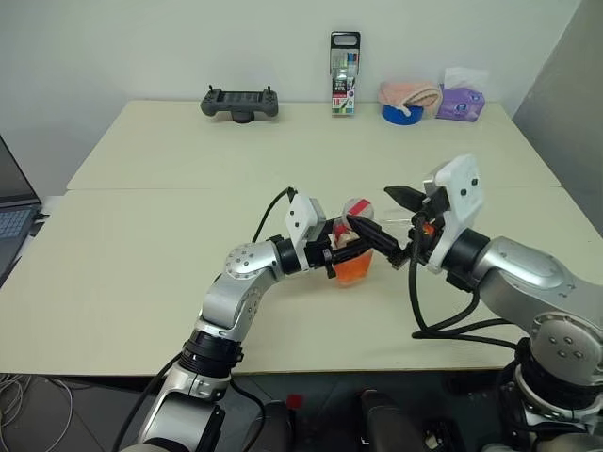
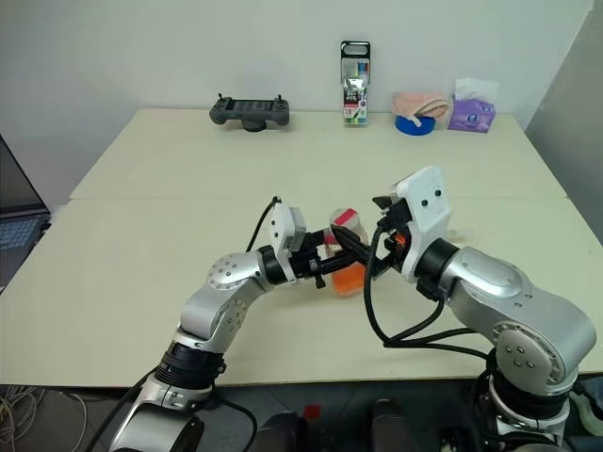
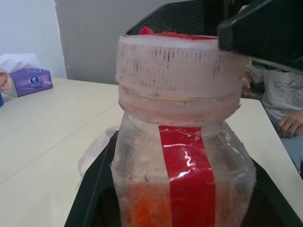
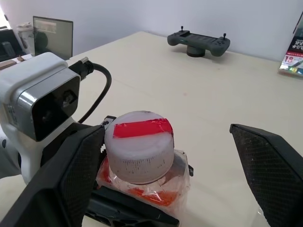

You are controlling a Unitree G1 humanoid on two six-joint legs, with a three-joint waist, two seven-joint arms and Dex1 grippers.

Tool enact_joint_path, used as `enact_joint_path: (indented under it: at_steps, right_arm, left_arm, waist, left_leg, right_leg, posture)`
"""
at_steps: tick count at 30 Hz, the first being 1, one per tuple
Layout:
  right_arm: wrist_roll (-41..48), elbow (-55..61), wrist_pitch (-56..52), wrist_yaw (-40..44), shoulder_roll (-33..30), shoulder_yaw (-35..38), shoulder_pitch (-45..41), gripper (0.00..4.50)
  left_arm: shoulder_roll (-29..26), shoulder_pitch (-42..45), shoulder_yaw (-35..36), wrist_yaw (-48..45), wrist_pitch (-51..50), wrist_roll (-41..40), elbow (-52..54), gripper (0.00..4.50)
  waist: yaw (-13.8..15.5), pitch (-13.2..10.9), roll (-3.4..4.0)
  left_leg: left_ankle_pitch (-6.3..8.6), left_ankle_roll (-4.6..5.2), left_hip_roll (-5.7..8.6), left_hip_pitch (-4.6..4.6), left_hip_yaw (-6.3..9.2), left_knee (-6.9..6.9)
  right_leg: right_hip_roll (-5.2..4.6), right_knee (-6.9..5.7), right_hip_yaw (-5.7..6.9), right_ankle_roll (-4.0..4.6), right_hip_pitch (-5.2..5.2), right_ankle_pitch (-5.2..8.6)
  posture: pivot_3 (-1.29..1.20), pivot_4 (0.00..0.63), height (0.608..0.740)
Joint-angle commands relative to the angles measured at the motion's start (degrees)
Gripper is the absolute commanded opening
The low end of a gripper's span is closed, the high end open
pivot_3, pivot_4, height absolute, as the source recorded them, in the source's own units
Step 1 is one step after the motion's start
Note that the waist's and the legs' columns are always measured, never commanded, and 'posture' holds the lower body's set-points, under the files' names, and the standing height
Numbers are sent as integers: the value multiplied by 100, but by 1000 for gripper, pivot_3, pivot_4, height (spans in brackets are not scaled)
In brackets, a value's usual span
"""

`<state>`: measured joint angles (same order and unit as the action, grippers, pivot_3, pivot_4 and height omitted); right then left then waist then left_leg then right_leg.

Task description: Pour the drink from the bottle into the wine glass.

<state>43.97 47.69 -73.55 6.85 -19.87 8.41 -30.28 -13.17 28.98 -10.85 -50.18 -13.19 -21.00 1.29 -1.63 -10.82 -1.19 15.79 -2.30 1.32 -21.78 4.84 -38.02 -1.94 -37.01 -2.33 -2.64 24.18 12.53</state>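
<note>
Little I can read here; the person's shirt beyond the bench carries script lettering, too cut off to make out; the bottle's label shows plain red, no words.

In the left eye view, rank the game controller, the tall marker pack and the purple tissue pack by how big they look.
1. game controller
2. tall marker pack
3. purple tissue pack

The first two look close; all stand along the table's far edge.
</note>
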Motion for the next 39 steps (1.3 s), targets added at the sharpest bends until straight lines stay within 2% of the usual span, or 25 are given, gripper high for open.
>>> enact_joint_path:
  at_steps: [1, 6, 9, 12, 15, 18, 21, 23, 26, 28, 33, 38, 39]
  right_arm:
    - [-14, 192, 18, -215, 60, -41, -80, 4500]
    - [-45, 92, 6, -324, 31, -107, -131, 4500]
    - [-14, 80, 3, -370, 83, -116, -139, 3930]
    - [-46, 93, -8, -353, 20, -200, -158, 3027]
    - [-135, 11, 89, -350, -46, -207, -274, 1942]
    - [-250, -195, 346, -3, -440, -239, -383, 1838]
    - [-374, -753, 1281, 1251, -1235, -323, -503, 1838]
    - [-323, -1420, 2040, 2494, -1638, -427, -706, 1838]
    - [-314, -2449, 3092, 5229, -2384, -1089, -1032, 1838]
    - [-617, -3331, 3729, 6428, -2510, -1555, -1500, 1838]
    - [-1832, -5836, 5235, 7399, -1850, -2213, -2895, 1838]
    - [-2131, -6607, 5460, 7890, -1715, -2260, -3359, 1838]
    - [-2159, -6667, 5469, 7943, -1716, -2252, -3390, 2188]
  left_arm:
    - [36, 162, 33, -59, 162, -14, 104, 1806]
    - [35, 102, 30, -64, 159, 3, 136, 1806]
    - [48, 96, 42, -49, 148, 19, 148, 1806]
    - [56, 104, 55, -35, 146, 35, 144, 1805]
    - [57, 125, 64, -27, 161, 47, 118, 1803]
    - [54, 170, 76, 8, 166, 68, 96, 1796]
    - [37, 178, 80, 44, 143, 72, 138, 1795]
    - [35, 172, 70, 53, 138, 77, 153, 1785]
    - [56, 156, 24, 65, 142, 91, 174, 1767]
    - [94, 164, -14, 87, 129, 104, 195, 1765]
    - [134, 115, -56, 169, 104, 134, 354, 1762]
    - [88, 38, -17, 233, 84, 159, 445, 1761]
    - [78, 22, -8, 241, 82, 158, 452, 1761]
  waist:
    - [-3, 0, 0]
    - [-4, 0, 0]
    - [-6, 0, 0]
    - [-8, 0, 0]
    - [-9, 0, 0]
    - [-8, 0, 1]
    - [-11, 0, 0]
    - [-14, 0, 0]
    - [-17, 0, 0]
    - [-20, -1, -1]
    - [-145, -2, 1]
    - [-93, -2, 1]
    - [-68, -2, 1]
  left_leg:
    - [0, 0, 0, 0, 0, 0]
    - [0, 1, 0, 0, 0, 0]
    - [0, 1, -1, 0, 0, 1]
    - [0, 1, -1, 0, 0, 0]
    - [0, 1, -1, 0, 0, 0]
    - [0, 1, -1, 0, 0, 0]
    - [0, 1, 2, -1, 0, 0]
    - [1, 2, 2, 0, -4, 0]
    - [1, 2, 2, 2, -9, -1]
    - [1, 3, 0, 5, -9, 2]
    - [1, 3, -18, 27, -22, 4]
    - [0, 2, -28, 13, -6, 4]
    - [0, 2, -24, 9, -6, 3]
  right_leg:
    - [1, 0, 0, 0, 0, 0]
    - [1, 2, 0, 0, 0, 0]
    - [2, 0, 0, 0, 0, 0]
    - [2, 1, 0, -1, 0, 1]
    - [2, 2, 0, -3, 0, 2]
    - [2, 1, 0, -3, 0, 2]
    - [2, 6, 1, -10, -2, 6]
    - [2, 9, 1, -24, -4, 15]
    - [2, 9, -2, -26, -4, 14]
    - [4, 10, -2, -27, -6, 15]
    - [22, -3, -13, -15, -5, 8]
    - [32, 0, -5, 20, 0, -13]
    - [26, 0, -5, 20, 4, -13]
  posture:
    - [0, 150, 740]
    - [0, 150, 740]
    - [0, 150, 740]
    - [0, 150, 740]
    - [0, 150, 740]
    - [0, 150, 740]
    - [0, 150, 740]
    - [0, 150, 740]
    - [0, 150, 740]
    - [0, 150, 740]
    - [0, 150, 740]
    - [0, 150, 740]
    - [0, 150, 740]
